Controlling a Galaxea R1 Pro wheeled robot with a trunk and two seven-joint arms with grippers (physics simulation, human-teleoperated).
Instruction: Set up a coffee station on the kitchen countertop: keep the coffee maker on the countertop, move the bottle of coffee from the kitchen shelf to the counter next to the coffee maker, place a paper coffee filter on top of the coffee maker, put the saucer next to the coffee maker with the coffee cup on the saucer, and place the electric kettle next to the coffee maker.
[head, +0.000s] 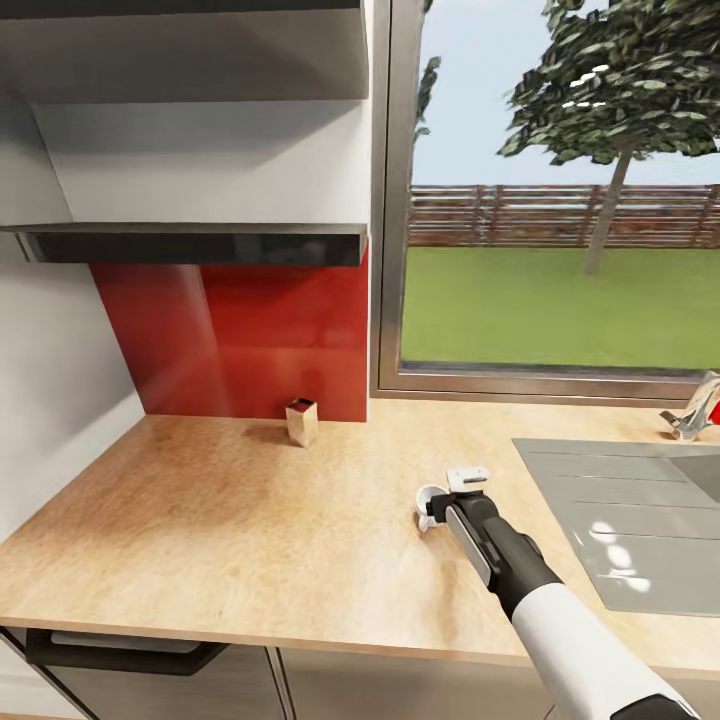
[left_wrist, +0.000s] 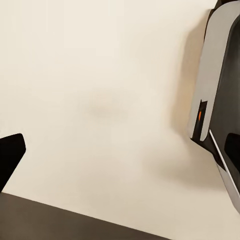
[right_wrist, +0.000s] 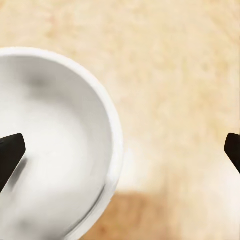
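Note:
A white coffee cup (head: 427, 496) stands on the wooden countertop (head: 230, 520), left of the sink. My right gripper (head: 445, 497) reaches down over it and is open. In the right wrist view the cup (right_wrist: 55, 150) is seen from above, with my right gripper (right_wrist: 120, 152) straddling its rim: one dark fingertip (right_wrist: 10, 155) lies over the cup's inside, the other is outside over bare wood. A small tan box-like container (head: 301, 421) stands by the red backsplash. My left gripper (left_wrist: 120, 150) is open over a plain cream surface.
A grey sink (head: 630, 520) with a tap (head: 693, 412) takes the counter's right end. A dark shelf (head: 190, 243) hangs above the red backsplash (head: 250, 340). A window (head: 560, 200) lies behind. A grey and black robot part (left_wrist: 220, 90) is near my left gripper.

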